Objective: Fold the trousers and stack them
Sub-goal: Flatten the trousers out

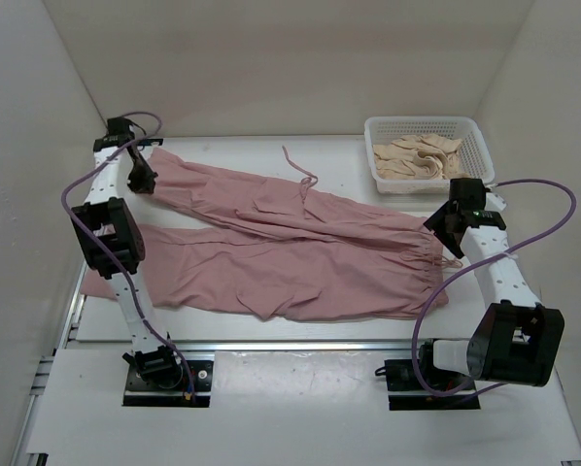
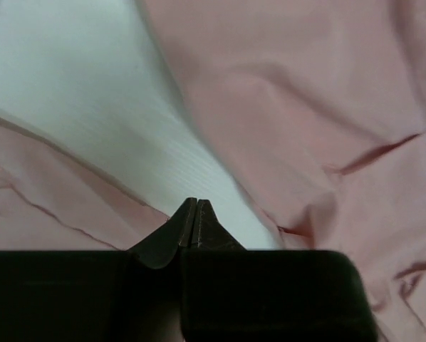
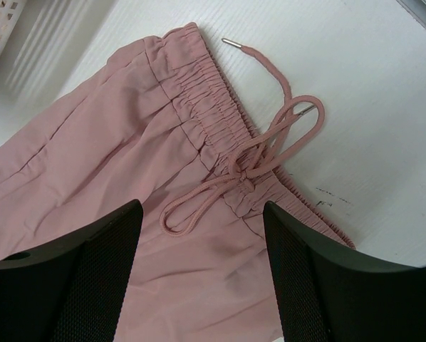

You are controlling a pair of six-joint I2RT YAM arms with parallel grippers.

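Your R gripper (image 3: 202, 210) hung w/ fingers apart over the trousers' (image 1: 300, 252) waistband (image 3: 206, 121). L gripper (image 2: 195, 214) was pinched together, apparently empty. You needed even grips at both ends pre-fold.

The trousers (image 1: 300, 252) are soft matt cloth, lightly creased; their cord drawstring (image 3: 243, 169) has shiny metal tips. The basket (image 1: 417, 121) is white plastic lattice. The bench (image 3: 370, 107) looks smooth and faintly shiny.
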